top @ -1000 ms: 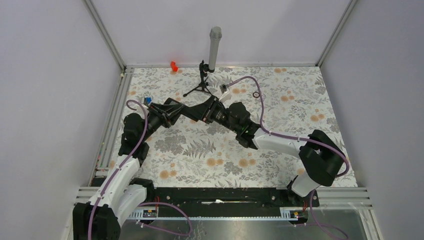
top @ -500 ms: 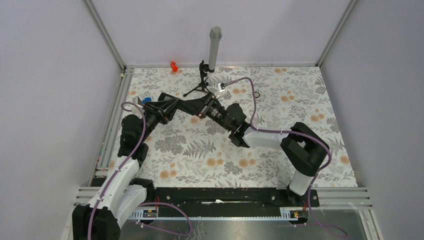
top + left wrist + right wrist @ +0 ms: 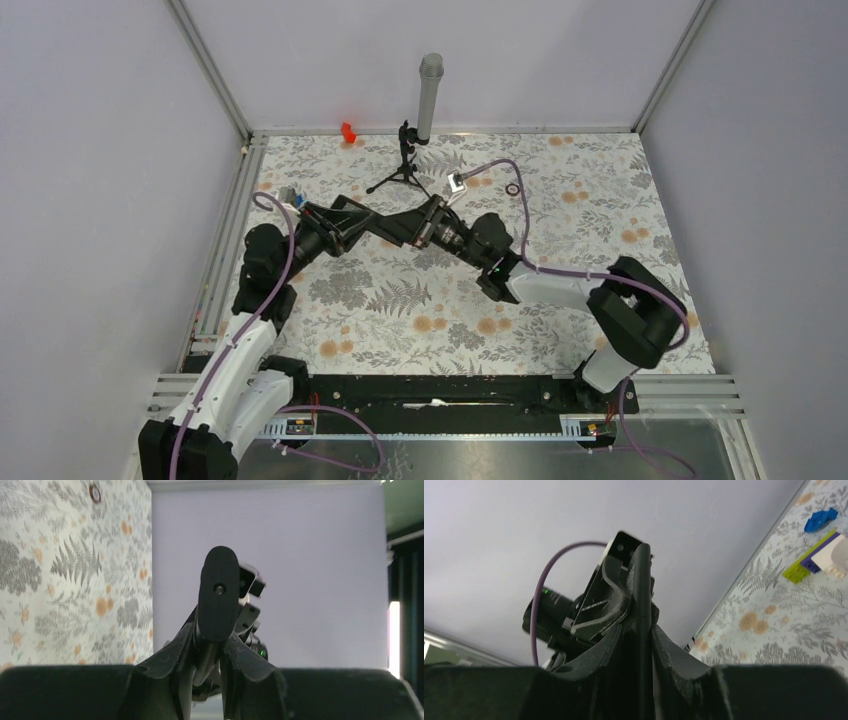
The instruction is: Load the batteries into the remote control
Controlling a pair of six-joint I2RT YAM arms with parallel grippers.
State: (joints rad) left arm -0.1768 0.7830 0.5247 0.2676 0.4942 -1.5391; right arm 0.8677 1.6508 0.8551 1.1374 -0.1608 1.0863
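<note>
so the left claw (image 3: 209,647) and right claw (image 3: 638,630) are both clamped tight on the black remote (image 3: 218,595), meeting nose to nose over the floral worktop (image 3: 560,200)

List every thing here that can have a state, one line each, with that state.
left gripper, shut on the remote control
right gripper, shut on the remote control
remote control, held in the air between both grippers
microphone, upright on its tripod stand
</note>
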